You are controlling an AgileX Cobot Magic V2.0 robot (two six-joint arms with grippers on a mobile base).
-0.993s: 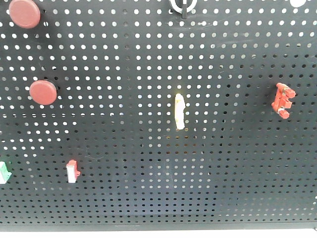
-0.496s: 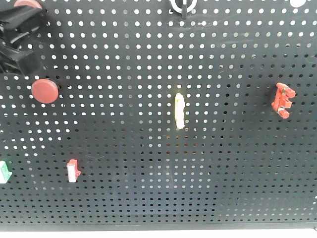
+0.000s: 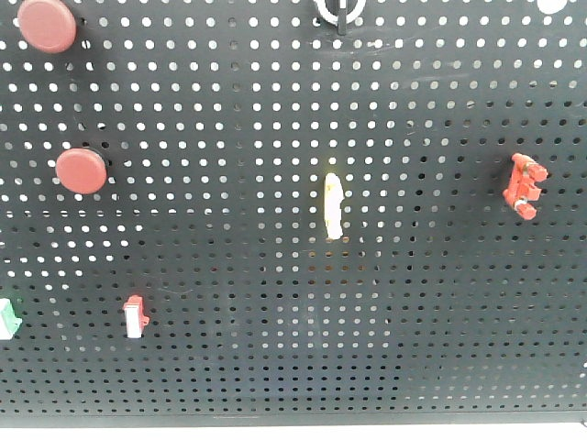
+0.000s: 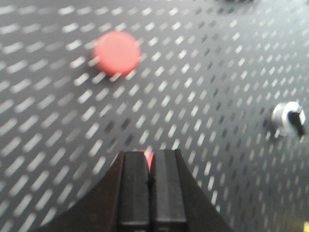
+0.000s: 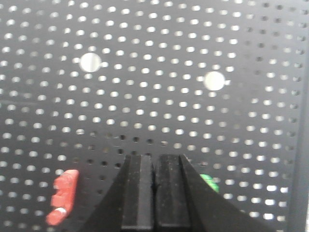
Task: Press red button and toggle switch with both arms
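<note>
Left wrist: red button (image 4: pixel 149 158) partly hidden behind closed left pincer (image 4: pixel 148 180).

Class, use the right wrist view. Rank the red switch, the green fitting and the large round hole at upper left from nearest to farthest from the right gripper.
1. The green fitting: just right of the right gripper, whose shut jaws partly hide it.
2. The red switch: lower left, clearly apart from the gripper.
3. The large round hole: upper left, farthest.
</note>
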